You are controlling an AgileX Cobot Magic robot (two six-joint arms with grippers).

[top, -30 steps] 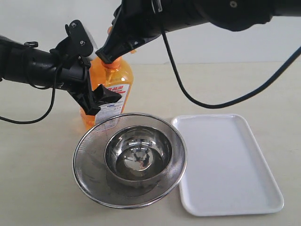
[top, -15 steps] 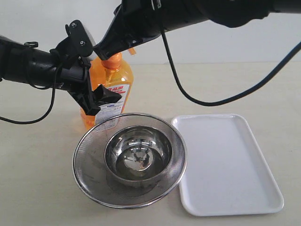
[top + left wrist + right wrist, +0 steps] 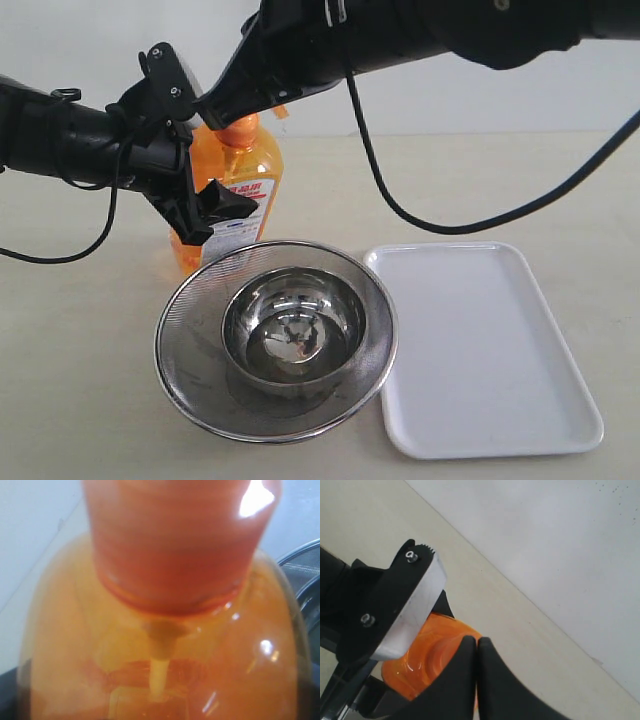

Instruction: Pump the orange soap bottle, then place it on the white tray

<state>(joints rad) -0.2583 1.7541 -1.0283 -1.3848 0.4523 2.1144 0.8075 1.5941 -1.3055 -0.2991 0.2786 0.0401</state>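
Note:
The orange soap bottle (image 3: 243,172) stands upright at the back left, just behind the strainer. My left gripper (image 3: 205,150) is shut on its body, one finger in front over the label and one behind; the bottle's shoulder and neck (image 3: 165,630) fill the left wrist view. My right gripper (image 3: 213,108) is shut, its joined tips (image 3: 476,641) right above the orange pump head (image 3: 241,126). I cannot tell whether they touch it. The right wrist view shows the bottle top (image 3: 427,655) and a left finger (image 3: 395,600) beside it. The white tray (image 3: 490,340) lies at the front right with nothing on it.
A round steel mesh strainer (image 3: 180,300) holding a smaller steel bowl (image 3: 295,325) sits in front of the bottle, its rim touching the tray's left edge. Black cables hang from both arms above the table.
My right gripper has barely moved and is still right above the orange pump head. The left gripper and bottle body have not moved.

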